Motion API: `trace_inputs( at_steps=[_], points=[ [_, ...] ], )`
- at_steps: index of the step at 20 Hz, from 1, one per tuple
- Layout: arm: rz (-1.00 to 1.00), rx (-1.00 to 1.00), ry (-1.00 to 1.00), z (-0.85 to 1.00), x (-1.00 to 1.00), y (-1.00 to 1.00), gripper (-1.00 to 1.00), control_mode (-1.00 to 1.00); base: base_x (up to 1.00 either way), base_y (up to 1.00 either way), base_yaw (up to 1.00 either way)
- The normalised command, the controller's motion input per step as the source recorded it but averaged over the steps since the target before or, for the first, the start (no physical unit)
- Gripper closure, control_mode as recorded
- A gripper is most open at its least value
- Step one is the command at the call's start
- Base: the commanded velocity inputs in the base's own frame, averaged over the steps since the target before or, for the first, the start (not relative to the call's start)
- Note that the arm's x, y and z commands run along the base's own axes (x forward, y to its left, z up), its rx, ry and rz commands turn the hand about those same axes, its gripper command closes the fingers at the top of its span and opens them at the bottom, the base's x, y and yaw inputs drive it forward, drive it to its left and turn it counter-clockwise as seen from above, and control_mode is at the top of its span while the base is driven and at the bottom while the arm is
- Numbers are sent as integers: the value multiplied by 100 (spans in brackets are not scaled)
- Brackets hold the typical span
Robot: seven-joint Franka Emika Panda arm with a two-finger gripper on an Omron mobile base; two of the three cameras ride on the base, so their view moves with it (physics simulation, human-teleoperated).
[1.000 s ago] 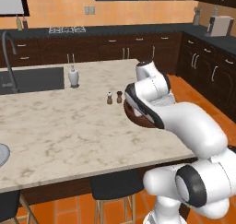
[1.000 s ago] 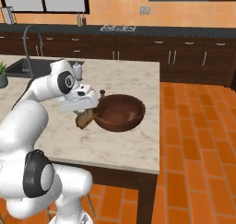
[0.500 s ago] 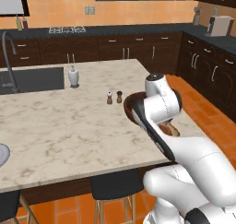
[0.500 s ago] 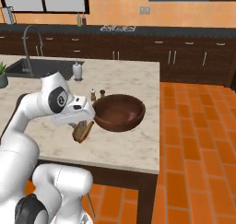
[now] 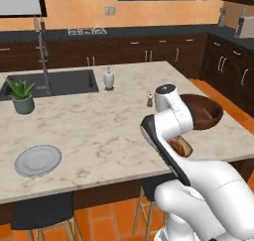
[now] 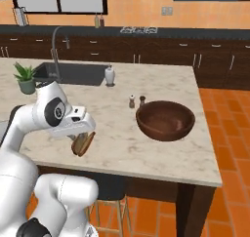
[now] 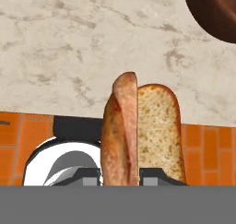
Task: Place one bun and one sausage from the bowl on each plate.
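Marble table (image 5: 99, 136), left to right: grey plate (image 5: 37, 160) at far left; tool (image 6: 82, 139) near the front edge, clamped on a bun (image 6: 82, 143) held on end; bowl (image 6: 165, 120) at right. Plate lies well left of the tool.
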Motion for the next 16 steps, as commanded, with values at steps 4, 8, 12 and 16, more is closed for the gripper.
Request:
trace_inputs(
  at_steps=[4, 8, 12, 16],
  points=[
    [0, 0, 0, 0, 0, 0, 100, 100, 0, 100, 0],
    [0, 0, 0, 0, 0, 0, 100, 100, 4, 100, 0],
    [0, 0, 0, 0, 0, 0, 100, 100, 10, 100, 0],
    [2, 0, 0, -17, 40, 100, 100, -100, 0, 0, 0]
  ],
)
